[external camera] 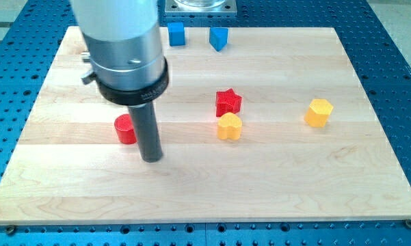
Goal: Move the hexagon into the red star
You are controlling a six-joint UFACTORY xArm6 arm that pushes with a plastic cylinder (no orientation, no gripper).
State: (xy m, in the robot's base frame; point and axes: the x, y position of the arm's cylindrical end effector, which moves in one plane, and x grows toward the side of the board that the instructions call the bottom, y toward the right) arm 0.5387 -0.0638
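Observation:
The yellow hexagon block (319,112) lies on the wooden board at the view's right. The red star block (228,102) lies near the middle, well to the left of the hexagon. A yellow heart-like block (229,127) touches the star's lower edge. My tip (152,158) rests on the board left of centre, far from the hexagon and just right of and below a red round block (126,129).
Two blue blocks, a cube (176,33) and another blue block (219,38), lie near the board's top edge. The arm's grey body (123,48) covers the board's upper left. The wooden board (273,184) sits on a blue perforated table.

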